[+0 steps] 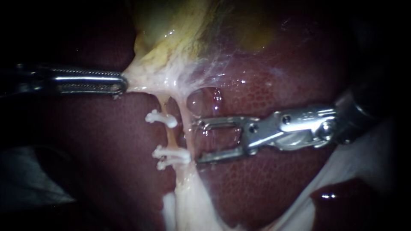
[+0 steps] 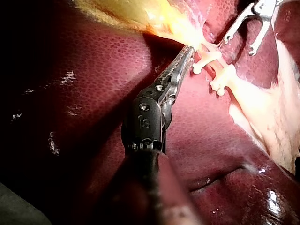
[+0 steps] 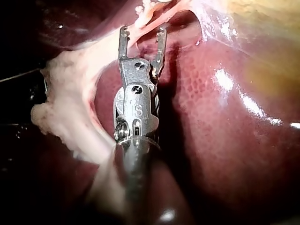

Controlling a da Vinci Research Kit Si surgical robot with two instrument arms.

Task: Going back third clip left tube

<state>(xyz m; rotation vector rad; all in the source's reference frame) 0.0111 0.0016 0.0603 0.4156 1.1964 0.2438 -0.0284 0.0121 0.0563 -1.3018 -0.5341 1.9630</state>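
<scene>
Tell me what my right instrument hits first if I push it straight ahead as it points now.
The right instrument, jaws open, would probably meet the pale strand first; the tube with white clips lies just beyond. Depth is hard to judge.

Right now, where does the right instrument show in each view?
Endoscope: right instrument enters from the right, jaws open beside the tube.
Left wrist: ahead of the left instrument, beyond the clips, at.
Right wrist: its own instrument, jaws open toward the tube.
Shared landmark: that tube.
</scene>
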